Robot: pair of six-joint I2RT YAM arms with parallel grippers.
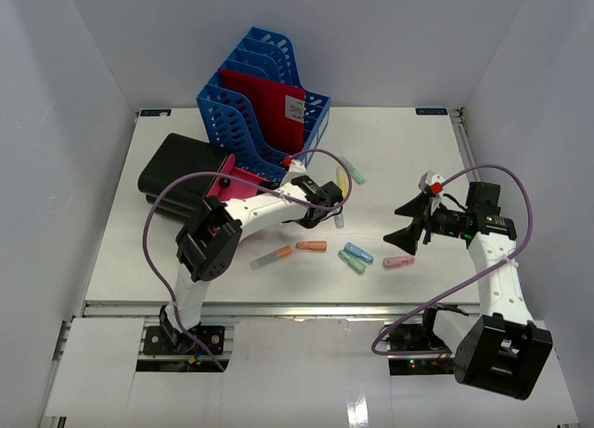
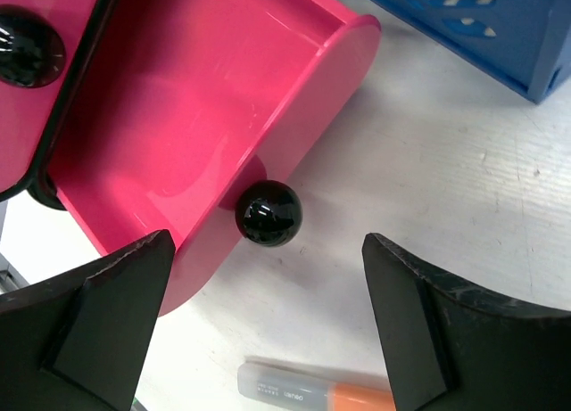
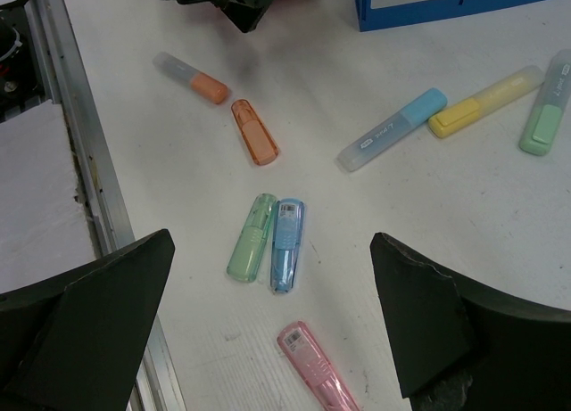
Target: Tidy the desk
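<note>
1. white desk (image 1: 408, 149) lies under everything, its metal rail by the arm bases.
2. left gripper (image 2: 268, 261) gapes wide, holding nothing, over the black knob (image 2: 268, 213) of a pink drawer (image 2: 205, 99).
3. right gripper (image 3: 272, 243) is also wide and empty, above a green highlighter (image 3: 251, 237) just beside a blue highlighter (image 3: 287, 244).
4. their label print is too small to read.

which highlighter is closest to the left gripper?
The orange highlighter with the clear cap, lying just below the open left gripper in its wrist view. The all-orange one lies farther off and doesn't show in that view.
</note>
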